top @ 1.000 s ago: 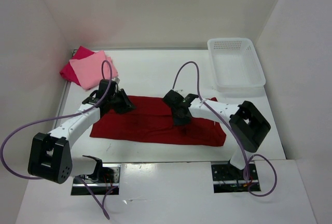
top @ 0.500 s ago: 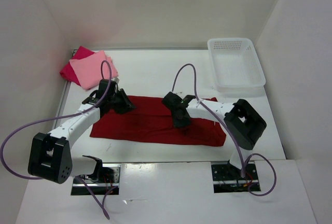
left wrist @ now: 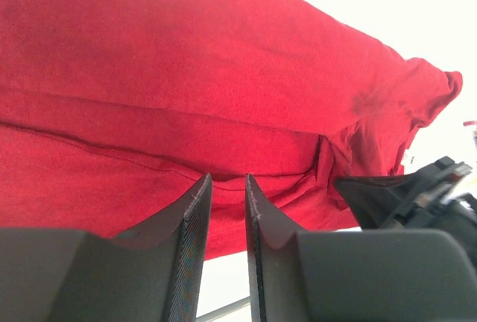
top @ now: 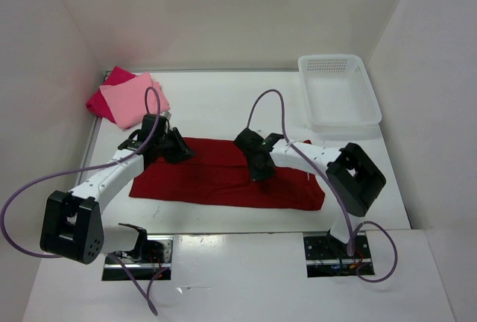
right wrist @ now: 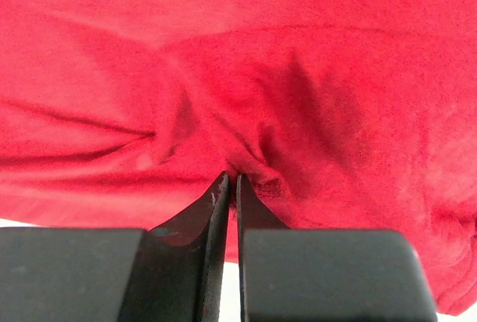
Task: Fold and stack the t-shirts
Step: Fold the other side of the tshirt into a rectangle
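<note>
The dark red shirt point(top: 223, 180) is lying as a long band across the middle of the bench point(top: 216, 106), and it seems to be doubled lengthwise already. The right gripper point(right wrist: 229, 178) is pinching a pucker of cloth near the band's middle, its jaws clenched on it. The left gripper point(left wrist: 228, 180) is hovering over the band's far left corner, jaws narrowly apart. I judge that the crosswise fold is now beginning. The next move is calling for lifting one end and carrying it over without dragging the lower layer. The pale pink shirt point(top: 133, 98) is lying folded on the crimson shirt point(top: 112, 80) in the far left corner. The basket point(top: 343, 124) is standing well apart, far right.
</note>
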